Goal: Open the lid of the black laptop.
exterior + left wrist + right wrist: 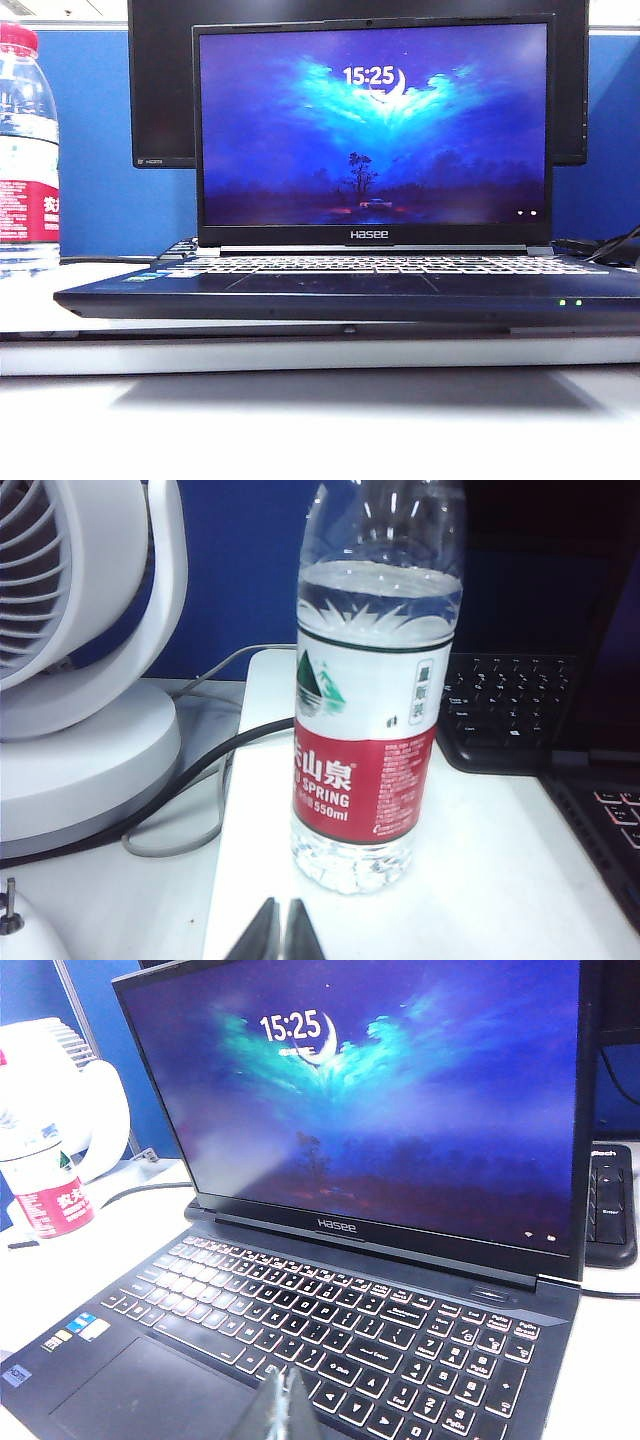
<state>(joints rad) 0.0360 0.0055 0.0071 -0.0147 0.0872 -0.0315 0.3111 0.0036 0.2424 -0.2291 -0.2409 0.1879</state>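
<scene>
**Laptop stands open on white desk, both grippers clear of it**

Blue partition wall backs a white desk, and a big dark monitor rises behind everything else. Next in size is the black laptop, sitting square in the middle of the desk with its front edge toward the exterior camera and two small green lights glowing at its right front. Its lid is raised to nearly upright, the screen lit with a blue night scene, the time 15:25 and white "Hasee" lettering on the lower bezel; the keyboard beneath is backlit. A white fan stands off the laptop's left side, its cable trailing across the desk. Just beside it is a water bottle with a red label, upright and apart from the laptop. A separate black keyboard lies behind the bottle.

Neither arm shows in the exterior view. The left gripper hovers low in front of the bottle, its fingertips pressed together and holding nothing. The right gripper hangs above the laptop's keys near the touchpad, tips likewise closed together and empty, touching nothing visible.
</scene>
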